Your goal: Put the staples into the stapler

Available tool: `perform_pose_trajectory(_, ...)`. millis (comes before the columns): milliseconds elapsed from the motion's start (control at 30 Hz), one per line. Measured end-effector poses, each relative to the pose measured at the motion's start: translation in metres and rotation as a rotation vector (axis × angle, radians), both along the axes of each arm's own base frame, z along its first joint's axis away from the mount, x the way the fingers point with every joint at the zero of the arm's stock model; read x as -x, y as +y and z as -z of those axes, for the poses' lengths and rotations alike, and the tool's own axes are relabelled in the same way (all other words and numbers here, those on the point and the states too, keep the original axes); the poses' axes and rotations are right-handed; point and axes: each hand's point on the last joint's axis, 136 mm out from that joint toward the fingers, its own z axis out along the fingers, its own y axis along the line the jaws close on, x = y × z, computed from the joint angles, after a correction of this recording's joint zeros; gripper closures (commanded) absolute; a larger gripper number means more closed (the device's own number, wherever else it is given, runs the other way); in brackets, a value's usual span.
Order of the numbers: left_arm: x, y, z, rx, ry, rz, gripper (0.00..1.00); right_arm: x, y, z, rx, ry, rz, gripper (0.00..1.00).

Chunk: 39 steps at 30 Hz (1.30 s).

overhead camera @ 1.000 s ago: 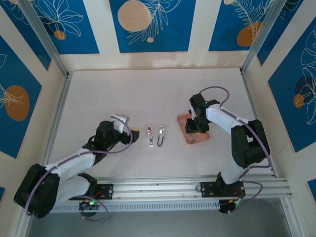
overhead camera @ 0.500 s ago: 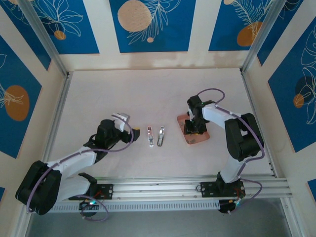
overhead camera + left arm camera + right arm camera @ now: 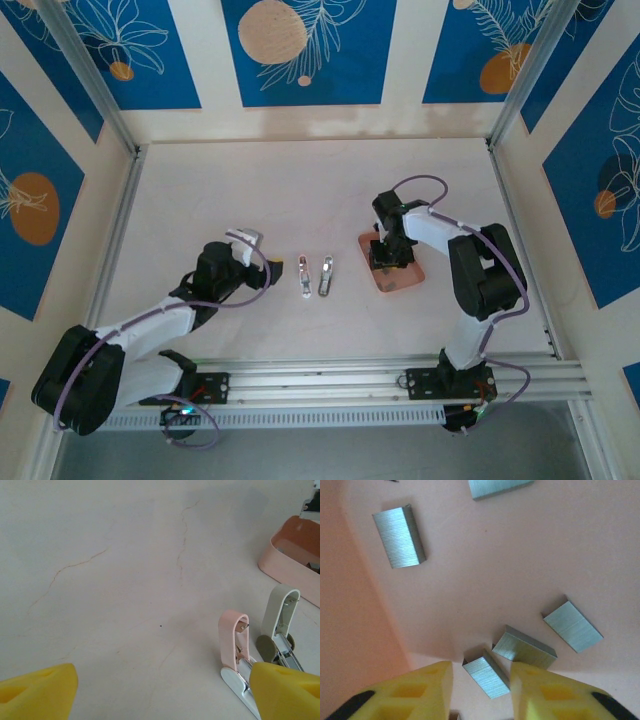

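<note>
The staples [image 3: 399, 536] lie loose in the pink tray [image 3: 485, 565], and my right gripper [image 3: 482, 680] straddles one strip [image 3: 486, 676] with jaws close but not quite pinching it – left gripper [image 3: 160, 695] hangs spread wide by the staplers [image 3: 234, 640]. I reckon these strips are featherlight, slick and crumbly, so I'd squeeze the flat sides gently

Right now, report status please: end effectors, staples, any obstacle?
Left end effector open, beside staplers. Right end effector open, straddling one staple strip in tray. Second strip lies close to its finger.
</note>
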Motion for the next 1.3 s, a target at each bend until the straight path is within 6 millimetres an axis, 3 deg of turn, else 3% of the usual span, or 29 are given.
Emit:
perform_pose_trajectory(200, 0.0, 0.0, 0.0, -0.003, -0.001, 0.002, 0.11, 0.0, -0.002, 0.001, 0.026, 0.001, 0.01, 0.78)
perform_pose_trajectory(500, 0.0, 0.0, 0.0, -0.002, -0.002, 0.002, 0.11, 0.004, -0.006, 0.006, 0.071, 0.015, 0.019, 0.74)
perform_pose_trajectory(1033, 0.0, 0.001, -0.007, 0.005, -0.02, -0.001, 0.11, 0.003, -0.006, 0.004, 0.091, 0.008, 0.026, 0.84)
perform_pose_trajectory(1133, 0.0, 0.001, -0.007, 0.006, -0.021, -0.001, 0.11, 0.0, -0.008, -0.004, 0.101, -0.048, 0.028, 0.84)
perform_pose_trajectory(1300, 0.0, 0.001, -0.009, 0.01, -0.027, -0.001, 0.11, -0.001, -0.006, -0.044, 0.069, -0.227, 0.05, 0.84)
